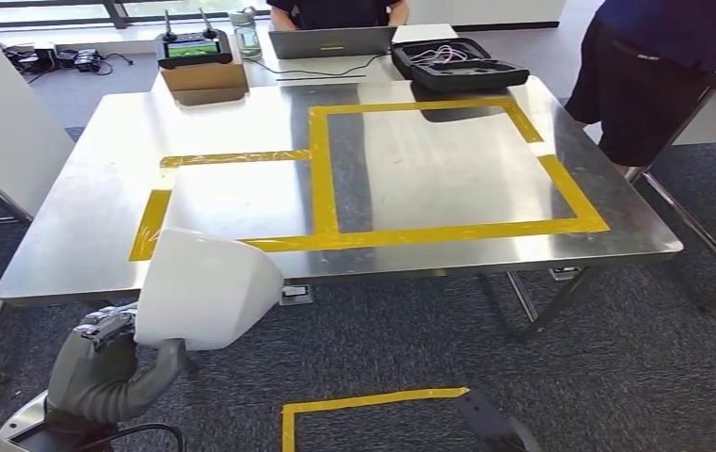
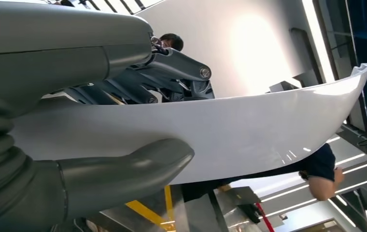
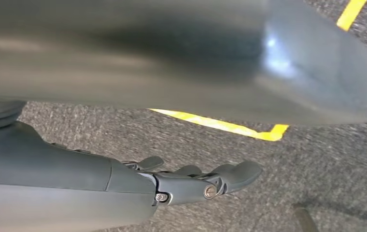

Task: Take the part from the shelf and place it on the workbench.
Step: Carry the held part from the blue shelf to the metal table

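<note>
The part [image 1: 205, 287] is a white, curved plastic shell. My left hand [image 1: 109, 363] grips it from below, just in front of the near left edge of the steel workbench [image 1: 430, 179]. In the left wrist view the thumb [image 2: 123, 169] lies under the white part [image 2: 249, 130] and the darker fingers [image 2: 172, 72] press on its other side. Yellow tape [image 1: 448, 232] marks rectangles on the workbench top. My right hand [image 3: 196, 181] hangs over the carpet with its fingers stretched out and nothing in them.
A person [image 1: 665, 66] stands at the workbench's far right corner; another sits behind a laptop [image 1: 331, 42]. A black case [image 1: 458, 64] and a controller on a cardboard box [image 1: 194, 49] lie at the far edge. A white table [image 1: 1, 122] stands left. Yellow floor tape [image 1: 364, 405] lies nearby.
</note>
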